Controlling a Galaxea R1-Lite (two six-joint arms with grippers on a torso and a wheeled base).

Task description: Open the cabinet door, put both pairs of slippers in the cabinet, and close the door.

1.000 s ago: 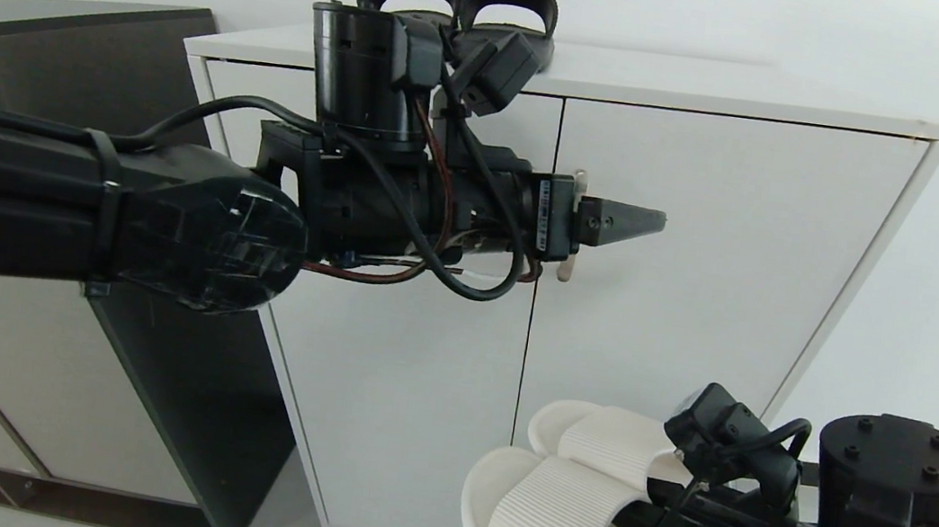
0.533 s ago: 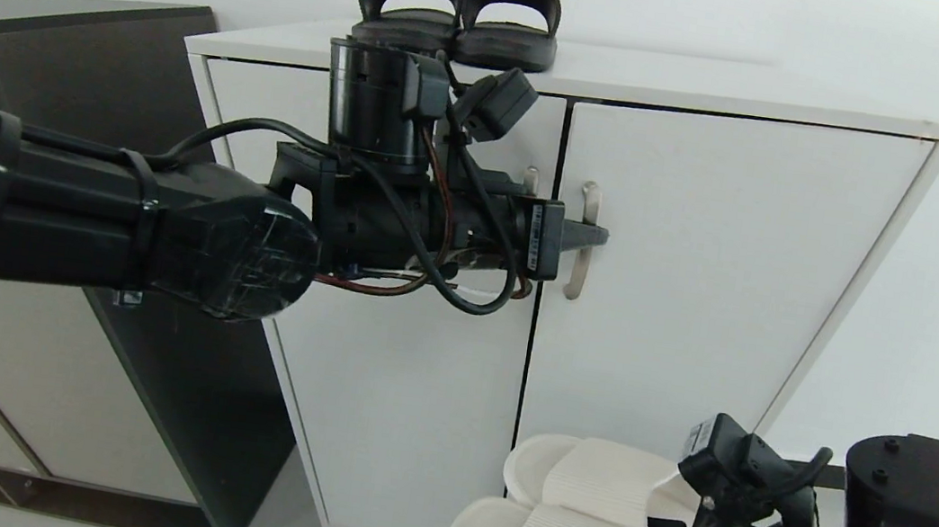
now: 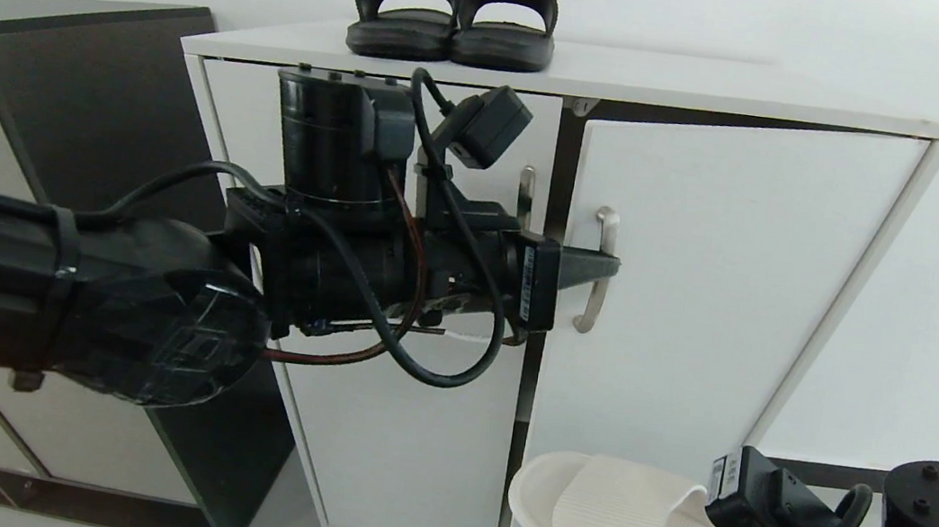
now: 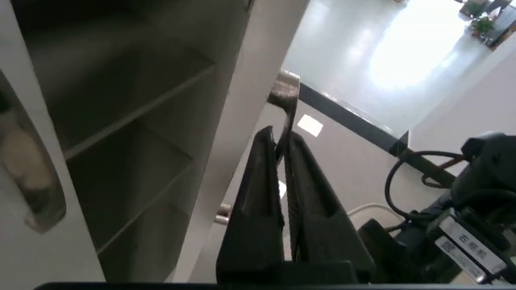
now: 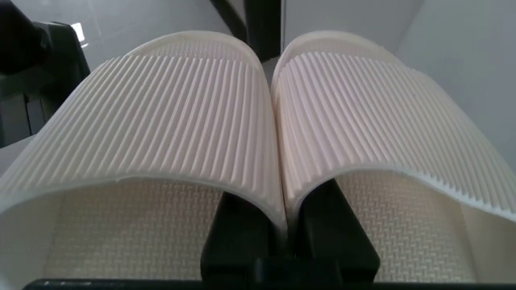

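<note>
- Left wrist view: the left gripper (image 4: 282,149) is narrowed down onto the bar of the handle (image 4: 284,84), the metal running between its two fingers. A pinch like this looks meant to let the arm draw the door along its arc.
- In the head view the right door (image 3: 723,270) stands slightly ajar, with a dark gap beside the left door (image 3: 379,397) and along the top edge. This appears to be the opening step, only partly done.
- Through that gap the wrist camera catches shelves (image 4: 137,105) inside the cabinet (image 3: 729,84). How deep they run, or whether anything lies on them, is hard to make out.
- At 11 o'clock from the left gripper, the black slippers (image 3: 456,17) sit side by side on the cabinet top, toes toward the wall.
- At 5 o'clock in the head view, the right gripper (image 5: 284,242) clamps the white slippers (image 5: 274,121) by the inner edges of their two straps. One grip thus carries the pair, low and near the door, probably ready for loading.
- The heels are cut off, and the gripper's fingertips are hidden under the straps.
</note>
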